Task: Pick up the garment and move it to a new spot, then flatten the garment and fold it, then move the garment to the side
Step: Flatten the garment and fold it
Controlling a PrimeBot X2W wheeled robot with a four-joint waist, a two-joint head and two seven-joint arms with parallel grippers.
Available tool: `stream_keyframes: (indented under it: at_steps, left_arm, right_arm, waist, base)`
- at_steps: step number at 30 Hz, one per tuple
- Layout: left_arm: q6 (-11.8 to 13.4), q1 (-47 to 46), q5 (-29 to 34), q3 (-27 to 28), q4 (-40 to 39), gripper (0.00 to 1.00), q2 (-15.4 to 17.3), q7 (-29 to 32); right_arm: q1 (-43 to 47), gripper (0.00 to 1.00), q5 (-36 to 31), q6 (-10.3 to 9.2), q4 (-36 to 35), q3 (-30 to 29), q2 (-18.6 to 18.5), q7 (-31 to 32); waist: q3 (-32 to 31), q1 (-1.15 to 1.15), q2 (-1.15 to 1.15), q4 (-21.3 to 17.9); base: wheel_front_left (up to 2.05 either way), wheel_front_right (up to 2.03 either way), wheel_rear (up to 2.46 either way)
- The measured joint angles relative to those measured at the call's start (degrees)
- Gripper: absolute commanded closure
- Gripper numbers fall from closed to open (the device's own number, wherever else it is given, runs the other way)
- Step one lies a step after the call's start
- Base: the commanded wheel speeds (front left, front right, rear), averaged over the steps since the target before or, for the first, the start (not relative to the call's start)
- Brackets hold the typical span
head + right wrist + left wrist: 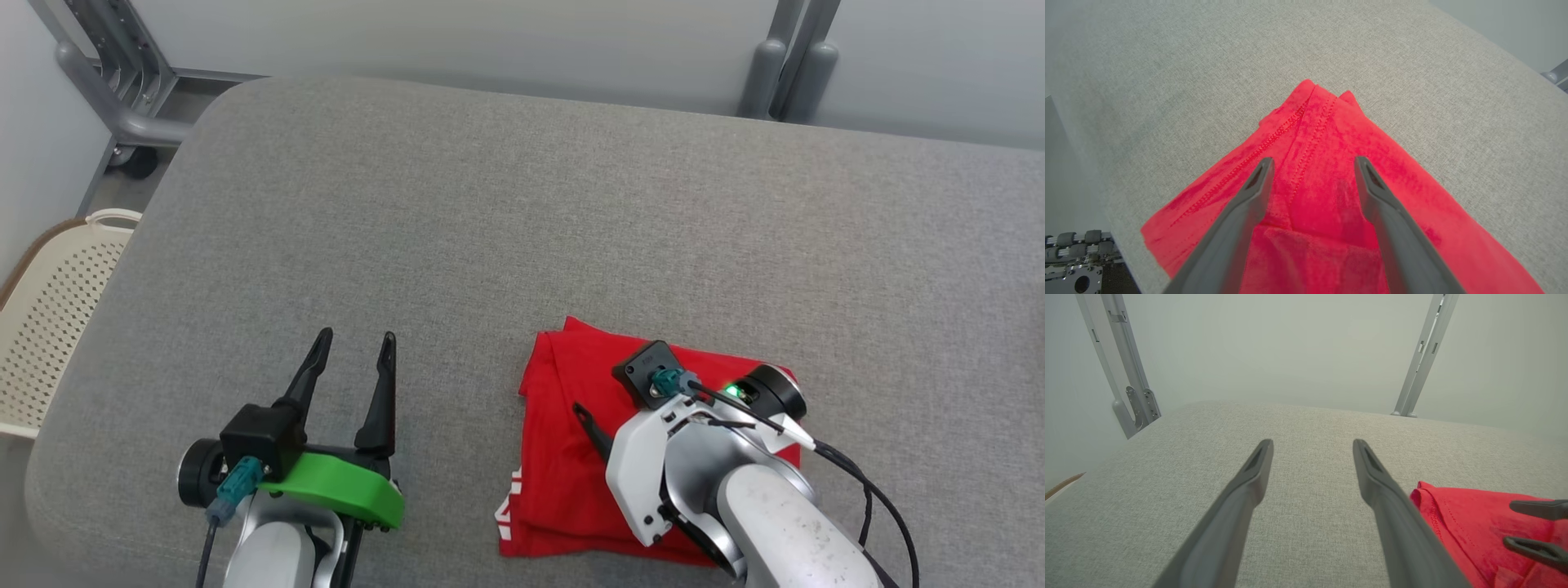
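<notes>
Fingers (pixel 1237 220) of R gripper (pixel 1313 160): spread apart, nothing clamped, tips over folded red fabric garment (pixel 1331 134) near its stitched corner; contact w/ cloth cannot be told. L gripper (pixel 357 335): fingers spread, empty, over bare grey woven-fabric tabletop (pixel 522 204), beside garment, apart from it. Garment lies flat on near-R part of tabletop. Cream perforated plastic basket (pixel 49 310) sits off tabletop's L side. Grey metal frame posts (pixel 784 73) stand at far edge.
</notes>
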Motion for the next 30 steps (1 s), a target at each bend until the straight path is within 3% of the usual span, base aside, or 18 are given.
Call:
stream_keyframes:
  at_steps: [17, 19, 23, 25, 26, 29, 30]
  left_arm:
    - [0.0, -1.6, -0.5, -1.1, -0.1, 0.0, 0.0, 0.0]
    - [0.0, -1.8, -0.5, -1.2, -0.1, 0.0, 0.0, 0.0]
    - [0.2, -1.8, -0.6, -1.2, -0.1, 0.0, 0.0, 0.0]
    - [0.2, -1.8, -0.7, -1.4, -0.1, 0.0, 0.0, 0.0]
    - [0.3, -1.8, -0.8, -1.5, -0.1, 0.0, 0.0, 0.0]
    - [0.3, -1.9, -1.0, -1.8, -0.2, 0.0, 0.0, 0.0]
    - [0.3, -1.9, -1.0, -1.8, -0.2, 0.0, 0.0, 0.0]
  right_arm:
    - [-3.6, 0.0, 1.6, 0.0, 5.3, 0.6, 0.0, -4.0]
    - [-4.0, 0.29, 0.3, 0.0, 6.0, 0.6, 0.0, -3.9]
    - [-4.0, 0.33, -0.6, 0.0, 7.0, 0.2, 0.0, -3.5]
    - [-4.1, 0.48, -0.8, 0.0, 7.3, 0.0, 0.0, -3.5]
    - [-4.3, 0.51, -1.2, 0.0, 7.5, -0.1, 0.0, -3.5]
    - [-4.7, 0.35, -1.7, 0.0, 8.0, -0.3, 0.0, -3.2]
    - [-4.7, 0.36, -1.6, 0.0, 8.2, -0.3, 0.0, -3.2]
  waist:
    - [3.7, 0.0, 0.0, 2.4]
    - [3.8, 0.0, 0.0, 2.6]
    - [3.9, 0.0, 0.0, 2.6]
    - [3.9, 0.0, 0.0, 2.7]
    - [4.0, 0.0, 0.0, 2.8]
    - [4.1, 0.0, 0.0, 3.0]
    - [4.2, 0.0, 0.0, 3.1]
  base:
    - [0.0, 0.0, 0.0]
    - [0.0, 0.0, 0.0]
    - [0.0, 0.0, 0.0]
    - [0.0, 0.0, 0.0]
    - [0.0, 0.0, 0.0]
    - [0.0, 0.0, 0.0]
    - [0.0, 0.0, 0.0]
